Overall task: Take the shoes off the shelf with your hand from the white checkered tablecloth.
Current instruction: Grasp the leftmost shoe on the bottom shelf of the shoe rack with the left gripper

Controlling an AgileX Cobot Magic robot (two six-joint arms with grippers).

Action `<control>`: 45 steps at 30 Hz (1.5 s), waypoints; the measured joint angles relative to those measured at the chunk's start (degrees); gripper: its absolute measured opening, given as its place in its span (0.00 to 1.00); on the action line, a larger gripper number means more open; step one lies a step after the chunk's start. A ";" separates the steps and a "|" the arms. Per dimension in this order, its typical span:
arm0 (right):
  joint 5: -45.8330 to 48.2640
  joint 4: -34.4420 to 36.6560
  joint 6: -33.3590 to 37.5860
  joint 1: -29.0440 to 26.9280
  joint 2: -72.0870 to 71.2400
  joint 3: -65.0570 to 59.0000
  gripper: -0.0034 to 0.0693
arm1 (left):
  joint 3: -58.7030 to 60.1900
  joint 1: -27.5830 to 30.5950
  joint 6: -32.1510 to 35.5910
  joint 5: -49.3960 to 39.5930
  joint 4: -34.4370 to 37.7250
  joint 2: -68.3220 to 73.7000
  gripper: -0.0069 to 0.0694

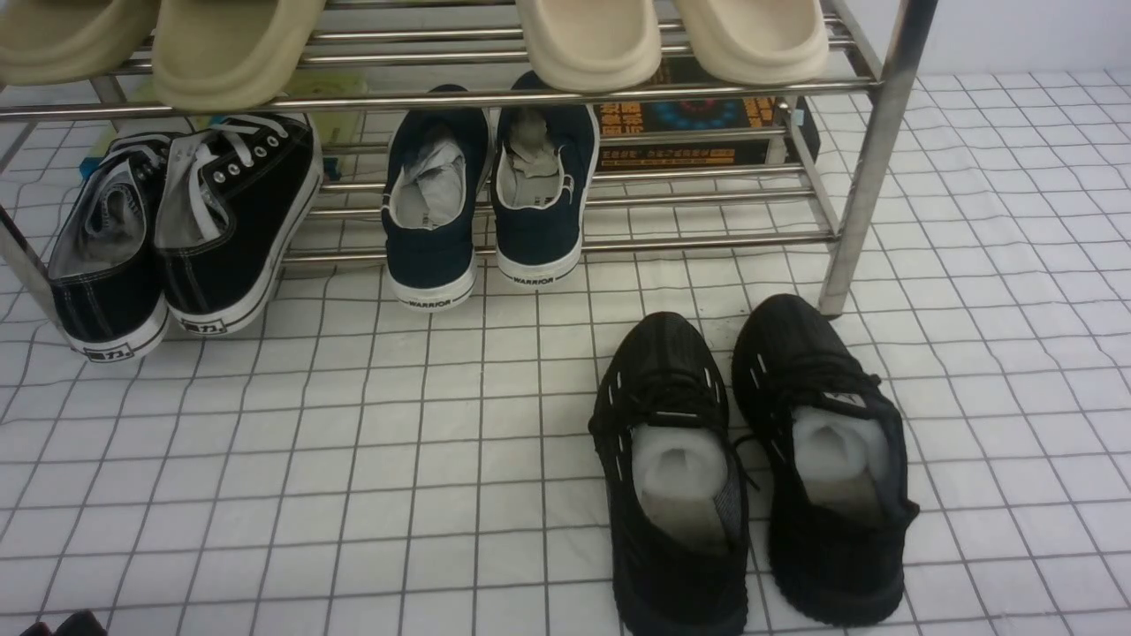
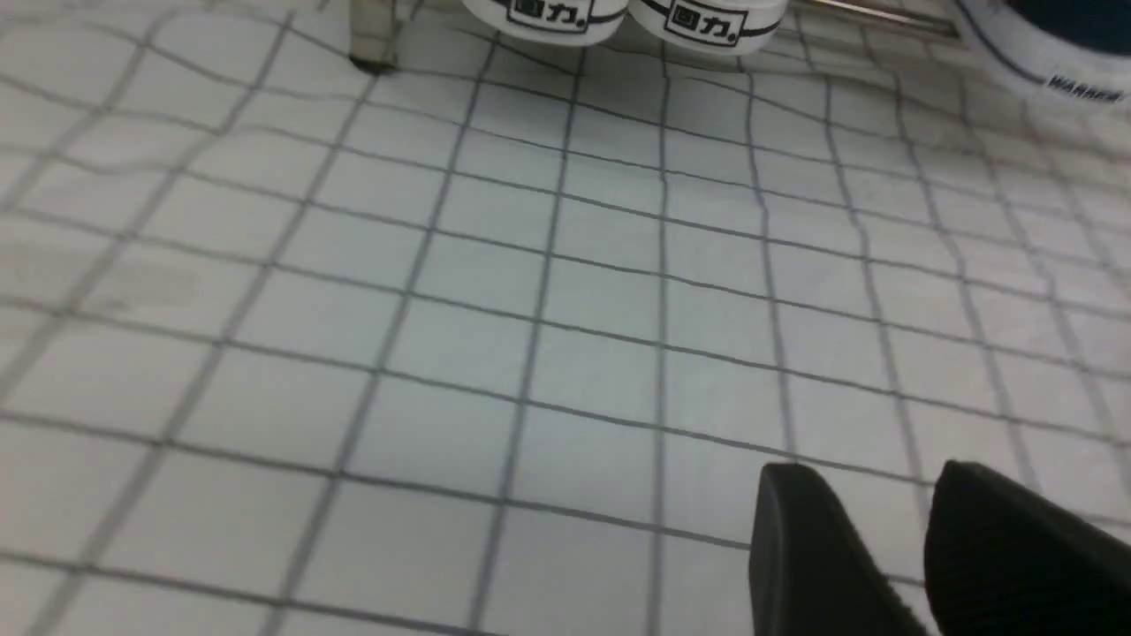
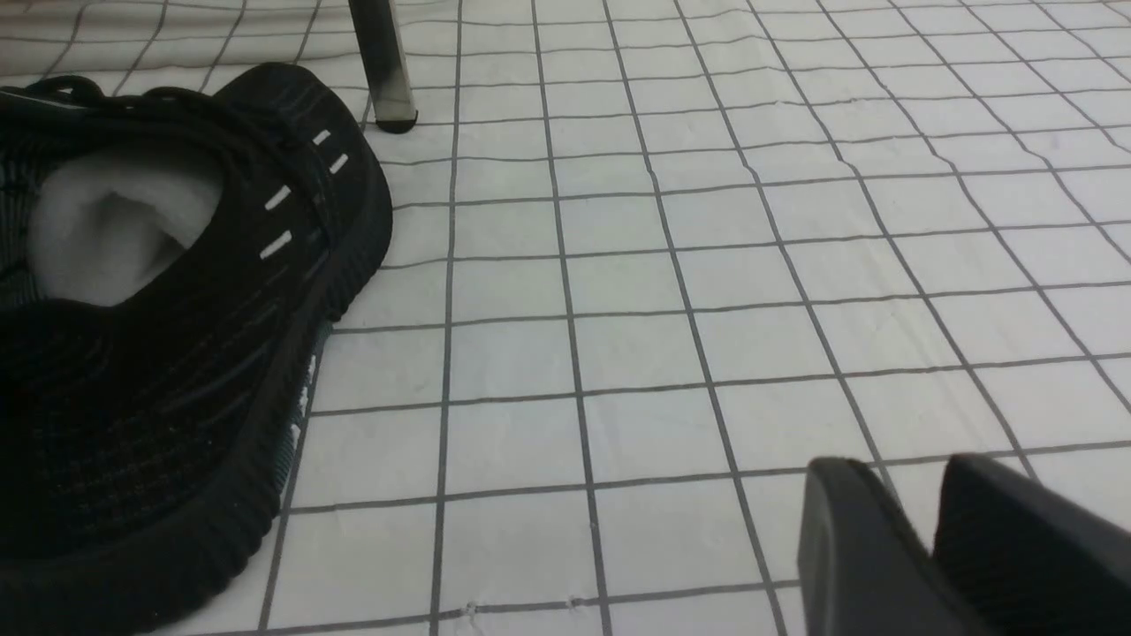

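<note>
Black canvas sneakers (image 1: 239, 203) with white laces sit side by side on the lower tier of the chrome rack (image 1: 848, 177), at its left end. Toes point in toward the back, heels overhang the front bar, soles and heel bands white.

Next along the same tier: navy WARRIOR pair (image 1: 433, 212), laceless, light stuffing inside, heels also out over the front bar. Behind the tier, a dark printed box (image 1: 689, 119) to the right and a yellow-green item (image 1: 318, 102) to the left, partly hidden, can't tell what the latter is. Upper tier: olive clogs (image 1: 234, 53) on the left, cream clogs (image 1: 592, 40) further right, cropped by the frame.

All-black knit shoes (image 1: 676, 495) are on the white checkered cloth (image 1: 398, 442) in front of the rack's right part, side by side, toes toward the rack, white padding inside. Cloth is slightly wrinkled near the rack legs.

Left gripper (image 2: 844, 477): fingertips apart with a narrow gap, nothing between them, over bare cloth. Only a dark bit of it shows in the front view's bottom left corner. Right gripper (image 3: 897, 468): narrow gap between fingertips, holding nothing, beside the knit pair, not touching it.
</note>
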State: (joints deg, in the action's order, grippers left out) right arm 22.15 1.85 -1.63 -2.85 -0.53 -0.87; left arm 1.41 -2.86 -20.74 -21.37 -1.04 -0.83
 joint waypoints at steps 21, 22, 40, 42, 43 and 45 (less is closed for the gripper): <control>0.00 0.04 0.00 0.00 0.00 0.00 0.32 | -13.05 0.00 -15.81 16.78 20.53 2.27 0.20; 0.00 0.04 0.00 0.00 0.00 0.00 0.32 | -16.29 0.00 -13.80 15.82 19.16 3.57 0.16; 0.00 0.04 0.00 0.00 0.00 0.00 0.36 | -51.89 6.93 4.18 -42.14 -7.35 62.37 0.11; 0.00 0.04 0.00 0.00 0.00 0.00 0.36 | -53.90 10.20 6.35 -42.20 -7.05 64.31 0.11; 0.00 0.04 0.00 0.00 0.00 0.00 0.36 | -55.84 14.57 10.34 -42.14 -5.07 66.13 0.11; 0.00 0.04 0.00 0.00 0.00 0.00 0.37 | -57.56 20.46 16.82 -41.49 0.08 68.09 0.11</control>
State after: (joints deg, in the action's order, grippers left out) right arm 22.15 1.89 -1.63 -2.85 -0.53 -0.87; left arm -56.15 17.59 -3.92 -62.86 -0.95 67.27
